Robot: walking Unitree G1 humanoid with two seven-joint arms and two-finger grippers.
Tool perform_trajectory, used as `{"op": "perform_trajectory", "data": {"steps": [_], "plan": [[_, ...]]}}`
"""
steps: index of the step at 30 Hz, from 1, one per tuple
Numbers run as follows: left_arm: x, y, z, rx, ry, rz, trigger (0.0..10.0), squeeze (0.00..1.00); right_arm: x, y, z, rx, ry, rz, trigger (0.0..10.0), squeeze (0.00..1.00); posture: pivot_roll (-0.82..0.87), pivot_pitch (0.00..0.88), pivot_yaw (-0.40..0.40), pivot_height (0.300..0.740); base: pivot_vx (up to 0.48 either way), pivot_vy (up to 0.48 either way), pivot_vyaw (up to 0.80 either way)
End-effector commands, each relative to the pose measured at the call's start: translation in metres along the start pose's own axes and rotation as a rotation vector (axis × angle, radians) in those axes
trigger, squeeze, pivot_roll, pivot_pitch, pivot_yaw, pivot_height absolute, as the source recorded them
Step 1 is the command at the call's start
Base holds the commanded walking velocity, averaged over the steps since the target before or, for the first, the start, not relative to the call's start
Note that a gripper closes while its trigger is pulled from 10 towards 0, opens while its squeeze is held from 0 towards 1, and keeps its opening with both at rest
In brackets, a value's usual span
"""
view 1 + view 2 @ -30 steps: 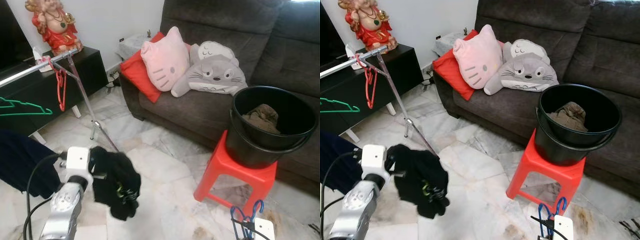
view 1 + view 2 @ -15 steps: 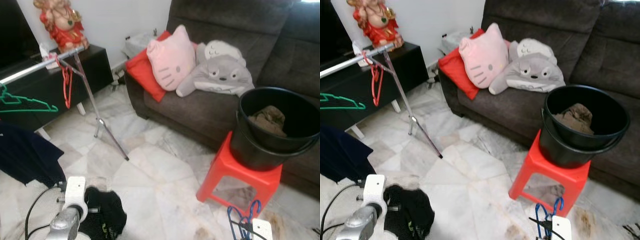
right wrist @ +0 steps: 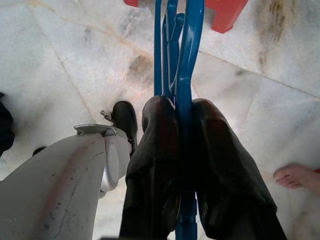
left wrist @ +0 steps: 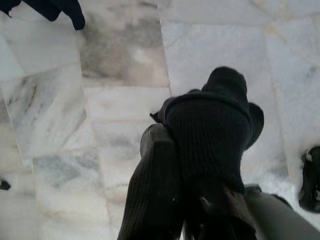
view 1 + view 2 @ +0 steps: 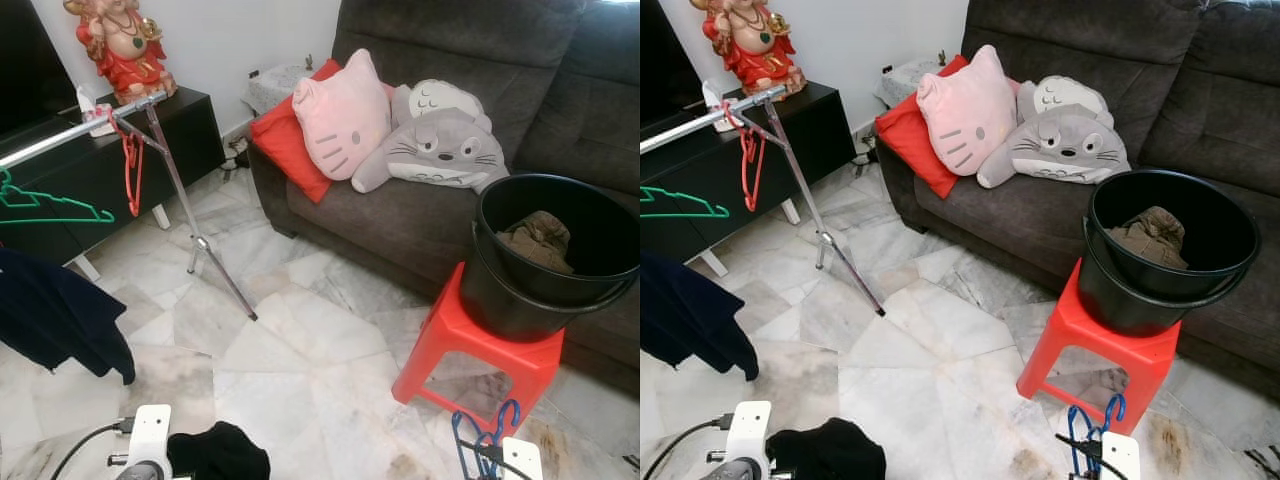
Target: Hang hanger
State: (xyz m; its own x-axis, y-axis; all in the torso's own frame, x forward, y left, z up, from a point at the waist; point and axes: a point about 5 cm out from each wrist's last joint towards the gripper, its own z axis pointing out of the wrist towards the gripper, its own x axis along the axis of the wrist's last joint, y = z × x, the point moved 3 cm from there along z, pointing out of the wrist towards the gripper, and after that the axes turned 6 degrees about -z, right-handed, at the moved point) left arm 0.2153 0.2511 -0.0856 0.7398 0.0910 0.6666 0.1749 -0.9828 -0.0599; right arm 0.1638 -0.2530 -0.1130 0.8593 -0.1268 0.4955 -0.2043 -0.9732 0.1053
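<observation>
Marble floor [image 5: 300, 370] lay below while the right end effector [image 3: 182, 125] pinched 1 blue hanger [image 3: 176, 60] and the left end effector [image 4: 200, 165] gripped black cloth [image 4: 215, 125].

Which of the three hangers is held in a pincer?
The blue hanger, clamped in the right pincer. The red hanger and green hanger hang on the rail.

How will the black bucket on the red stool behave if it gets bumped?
The black bucket sits high on the narrow red stool and overhangs its seat, so it could probably tip or slide off. It holds only a small brown cloth, so it is likely light and easily shifted.
</observation>
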Motion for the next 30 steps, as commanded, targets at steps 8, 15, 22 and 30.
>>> {"op": "perform_trajectory", "data": {"steps": [8,15,22,30], "plan": [[-0.016,-0.009,-0.003,0.048,-0.056,-0.036,10.0,0.0,0.0,-0.003,0.0,0.016,0.004,-0.011,10.0,0.0,-0.11,0.018,0.032,0.74,0.0,0.0,0.0],[-0.02,0.003,-0.002,0.052,-0.075,-0.047,10.0,0.0,0.0,-0.005,0.0,0.024,0.005,-0.041,10.0,0.0,-0.12,0.009,0.033,0.74,0.0,0.0,0.51],[-0.024,0.014,-0.002,0.07,-0.082,-0.06,10.0,0.0,-0.007,-0.011,0.0,0.048,-0.028,-0.077,10.0,0.0,-0.11,0.0,0.034,0.74,0.0,0.0,0.8],[-0.026,0.014,-0.002,0.077,-0.094,-0.055,10.0,0.0,-0.008,-0.013,0.0,0.057,-0.027,-0.081,10.0,0.0,-0.11,0.0,0.037,0.74,0.0,0.0,0.8]]}}
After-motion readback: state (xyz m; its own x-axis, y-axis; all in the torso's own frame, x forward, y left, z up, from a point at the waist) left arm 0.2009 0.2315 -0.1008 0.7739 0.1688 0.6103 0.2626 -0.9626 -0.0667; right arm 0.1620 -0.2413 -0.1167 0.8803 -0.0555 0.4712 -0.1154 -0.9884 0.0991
